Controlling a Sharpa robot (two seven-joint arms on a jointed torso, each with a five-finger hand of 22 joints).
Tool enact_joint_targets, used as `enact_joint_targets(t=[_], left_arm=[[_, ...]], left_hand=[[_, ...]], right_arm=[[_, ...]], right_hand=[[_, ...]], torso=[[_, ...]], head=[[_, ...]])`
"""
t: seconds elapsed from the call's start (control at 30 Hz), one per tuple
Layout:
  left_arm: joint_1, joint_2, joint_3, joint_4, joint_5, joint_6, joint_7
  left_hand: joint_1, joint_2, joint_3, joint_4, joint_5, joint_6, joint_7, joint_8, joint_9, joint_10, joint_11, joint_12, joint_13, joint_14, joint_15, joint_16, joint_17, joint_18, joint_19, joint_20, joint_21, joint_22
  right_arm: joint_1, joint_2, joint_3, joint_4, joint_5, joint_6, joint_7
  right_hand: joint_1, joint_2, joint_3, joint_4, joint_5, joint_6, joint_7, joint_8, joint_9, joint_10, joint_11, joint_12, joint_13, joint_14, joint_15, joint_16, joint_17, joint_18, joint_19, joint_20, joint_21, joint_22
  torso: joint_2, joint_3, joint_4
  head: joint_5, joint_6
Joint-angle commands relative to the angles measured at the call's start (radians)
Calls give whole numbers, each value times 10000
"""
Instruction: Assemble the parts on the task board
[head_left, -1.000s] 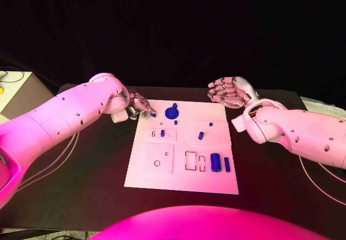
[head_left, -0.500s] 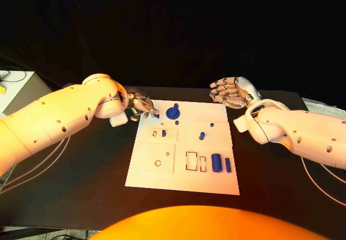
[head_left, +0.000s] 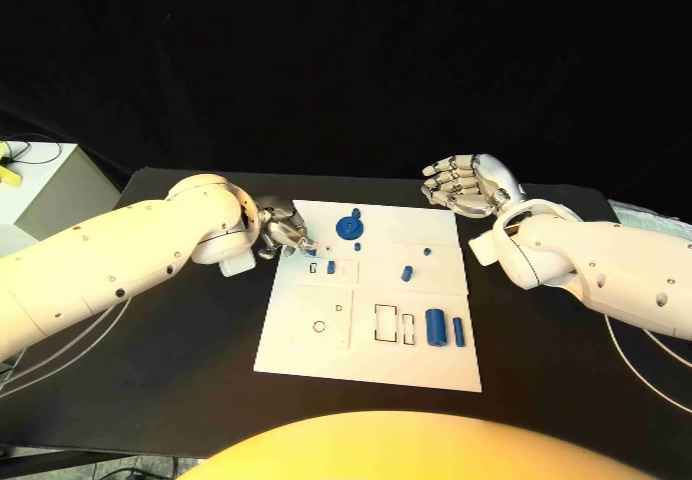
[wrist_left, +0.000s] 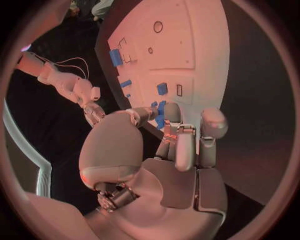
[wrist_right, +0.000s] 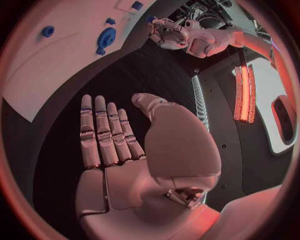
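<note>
The white task board (head_left: 368, 355) lies in the middle of the black table. Several small blue parts sit on it: a round disc with a knob (head_left: 351, 226), short pegs (head_left: 407, 271), and a thick cylinder (head_left: 436, 323) beside a slim one (head_left: 459, 332). My left hand (head_left: 281, 232) hovers at the board's far left corner with its fingers curled. In the left wrist view it pinches a small blue part (wrist_left: 160, 114) between thumb and fingers, over the board (wrist_left: 187, 45). My right hand (head_left: 464, 183) is held up beyond the board's far right corner, palm flat and holding nothing (wrist_right: 106, 137).
A white box (head_left: 36, 190) stands at the table's far left edge. Cables trail under the left arm (head_left: 87, 330). Bare black table lies on both sides of the board.
The left hand has drifted slightly nearer along the board's left edge, fingers still curled. The right hand has stayed in place.
</note>
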Motion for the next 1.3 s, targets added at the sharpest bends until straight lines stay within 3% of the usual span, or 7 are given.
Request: enact_joint_targets(t=[0.03, 0.33, 0.67, 1.3], left_arm=[[-33, 50, -41, 85, -820, -461, -84], [-70, 211, -154, 60, -1344, -233, -130], [-75, 352, -355, -16, -1549, 152, -181], [-76, 434, -409, -145, -1714, 568, -255]], left_hand=[[-117, -31, 2415, -2426, 40, 92, -28, 39, -14, 110, -8, 60, 2, 697, -68, 51, 1610, -200, 50, 12, 54, 6], [-130, -41, 2438, -2438, 38, 107, -34, 36, -19, 137, -14, 62, 22, 714, -74, 69, 1652, -206, 69, 7, 73, 36], [-134, -45, 2452, -2447, 35, 114, -38, 32, -22, 148, -18, 60, 26, 720, -77, 75, 1666, -210, 81, 4, 86, 57], [-134, -48, 2460, -2452, 35, 117, -39, 29, -25, 148, -20, 52, 13, 721, -78, 76, 1669, -211, 84, 3, 89, 62]], right_arm=[[-13, -9, 1, 6, -11, 118, 128], [-19, -14, 1, 13, 4, 128, 134], [-22, -21, 1, 21, 10, 128, 150], [-28, -21, 1, 19, 10, 137, 158]], right_hand=[[-41, 40, 19, -65, 41, 69, 604, -54, -15, 77, -4, 2, -9, 75, 22, -47, -9, 132, 9, 8, 11, -9], [-41, 40, 19, -65, 41, 69, 604, -54, -15, 77, -4, 2, -9, 75, 22, -47, -9, 132, 9, 8, 11, -9], [-53, 37, 21, -72, 45, 71, 607, -56, -22, 79, -2, 3, -21, 82, 23, -55, -23, 131, 16, 8, 12, -36], [-53, 37, 21, -72, 45, 71, 607, -56, -22, 79, -2, 3, -21, 82, 23, -55, -23, 131, 16, 8, 12, -36]], torso=[[15, -2, -13], [24, 5, -13], [17, -8, -10], [19, -4, -6]], head=[[8, 2], [15, 2], [-6, 2], [10, 2]])
